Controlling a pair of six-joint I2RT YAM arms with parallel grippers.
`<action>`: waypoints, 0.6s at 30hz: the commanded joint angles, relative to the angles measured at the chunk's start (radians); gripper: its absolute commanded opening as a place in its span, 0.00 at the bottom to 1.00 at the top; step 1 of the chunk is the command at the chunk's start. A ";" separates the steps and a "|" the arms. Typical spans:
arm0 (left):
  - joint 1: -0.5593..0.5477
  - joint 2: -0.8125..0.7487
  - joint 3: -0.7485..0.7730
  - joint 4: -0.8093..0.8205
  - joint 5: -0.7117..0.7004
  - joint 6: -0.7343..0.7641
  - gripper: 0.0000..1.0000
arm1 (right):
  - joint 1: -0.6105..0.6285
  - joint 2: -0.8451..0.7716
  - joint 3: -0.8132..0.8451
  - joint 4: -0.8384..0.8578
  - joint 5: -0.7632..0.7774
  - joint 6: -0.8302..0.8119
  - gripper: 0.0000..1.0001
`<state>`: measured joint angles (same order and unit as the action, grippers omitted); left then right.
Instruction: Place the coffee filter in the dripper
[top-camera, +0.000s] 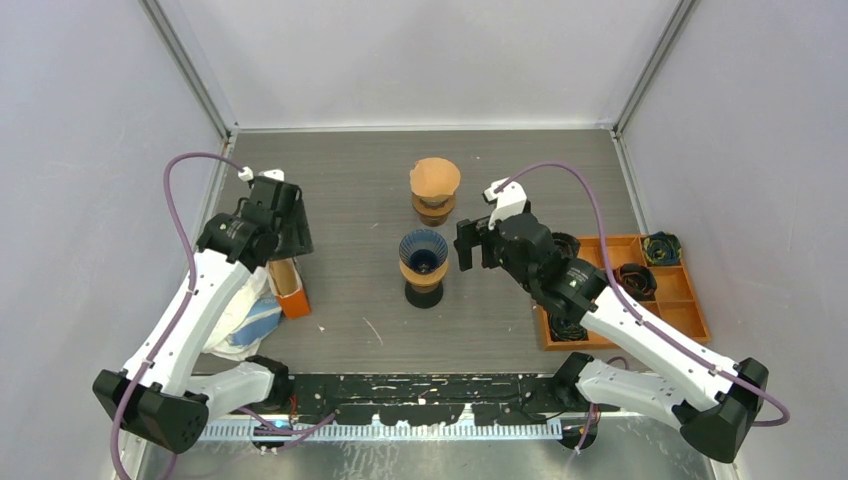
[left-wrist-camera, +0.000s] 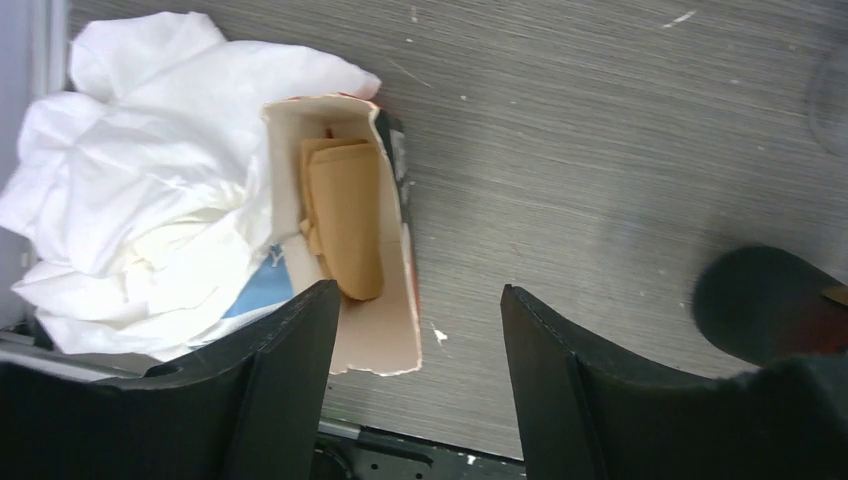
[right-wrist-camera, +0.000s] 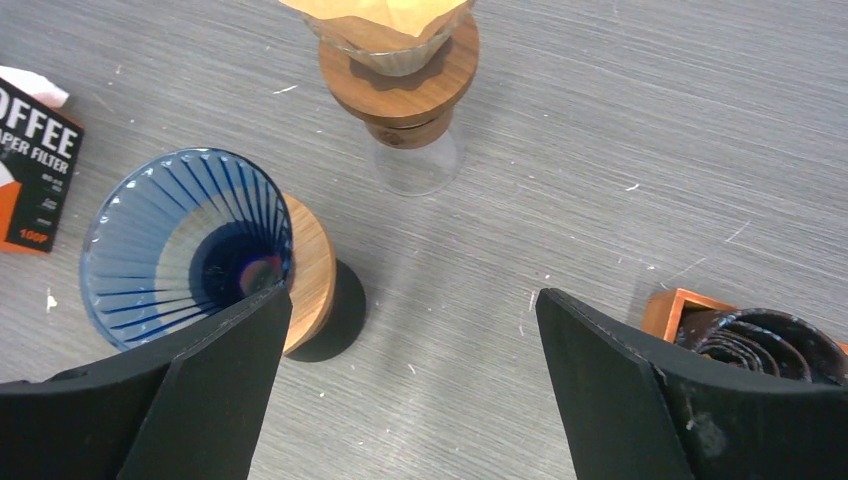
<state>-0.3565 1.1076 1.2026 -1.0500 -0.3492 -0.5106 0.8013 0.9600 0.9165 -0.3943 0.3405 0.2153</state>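
Both grippers open and empty; filters in their box, blue dripper bare.
Orange cardboard box (right-wrist-camera: 35, 165) reads "OFFEE FILTER" and "100P", first letter cut off. Stack of brown paper coffee filters (left-wrist-camera: 345, 215) sits inside the open box, just ahead of the left gripper (left-wrist-camera: 420, 400), jaws apart, one finger (left-wrist-camera: 270, 390) over the box edge. Right gripper (right-wrist-camera: 410, 400) is spread wide, just beside the ribbed blue glass dripper (right-wrist-camera: 185, 250) on its wooden collar. Crumpled white cloth (left-wrist-camera: 150, 170) touches the box.
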 joint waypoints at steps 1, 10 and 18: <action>0.041 0.010 -0.004 -0.005 -0.074 0.026 0.60 | -0.004 -0.033 -0.019 0.092 0.068 -0.033 1.00; 0.110 0.085 -0.036 0.016 -0.085 0.046 0.31 | -0.004 -0.039 -0.037 0.096 0.101 -0.037 1.00; 0.151 0.152 -0.061 0.043 -0.075 0.061 0.26 | -0.004 -0.066 -0.051 0.109 0.128 -0.036 1.00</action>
<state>-0.2241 1.2381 1.1431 -1.0447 -0.4042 -0.4652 0.8013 0.9272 0.8635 -0.3523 0.4267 0.1860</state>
